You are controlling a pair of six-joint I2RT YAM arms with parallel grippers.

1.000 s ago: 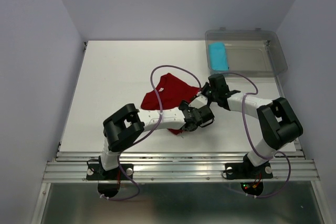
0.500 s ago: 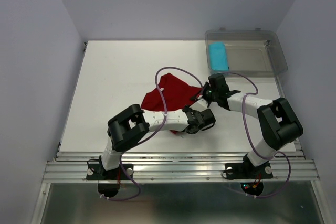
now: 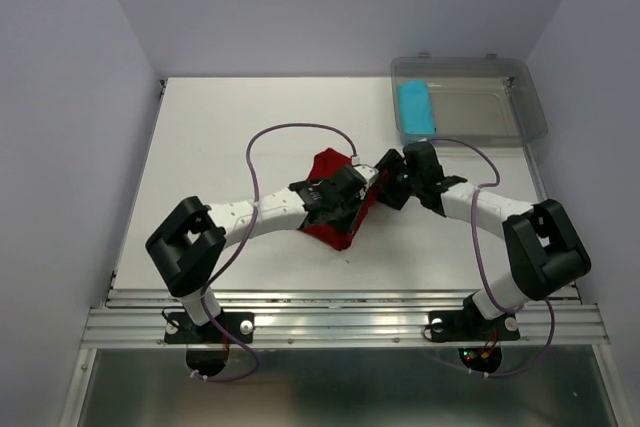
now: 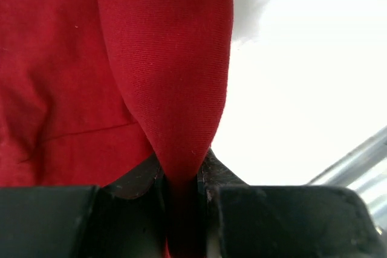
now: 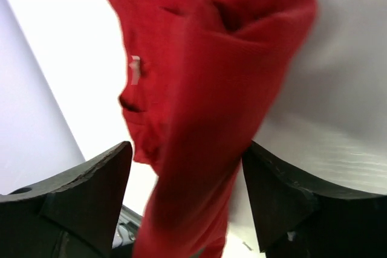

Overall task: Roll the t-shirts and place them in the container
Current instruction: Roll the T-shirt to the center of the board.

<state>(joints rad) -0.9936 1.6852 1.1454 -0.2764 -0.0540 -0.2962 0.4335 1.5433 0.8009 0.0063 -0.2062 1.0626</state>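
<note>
Dark red t-shirt point(image 3: 338, 227) is bunched on the worktop point(image 3: 220, 147) near-left of the clear bin point(image 3: 530, 112); one fold is pinched in the left claw point(image 4: 181, 191), apparently for folding; the right claw point(image 5: 186, 149) is spread wide, gripping nothing

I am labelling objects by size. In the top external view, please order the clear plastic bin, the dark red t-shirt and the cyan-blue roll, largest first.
1. clear plastic bin
2. dark red t-shirt, bunched and partly covered, still bigger than the roll
3. cyan-blue roll, lying in the bin
</note>
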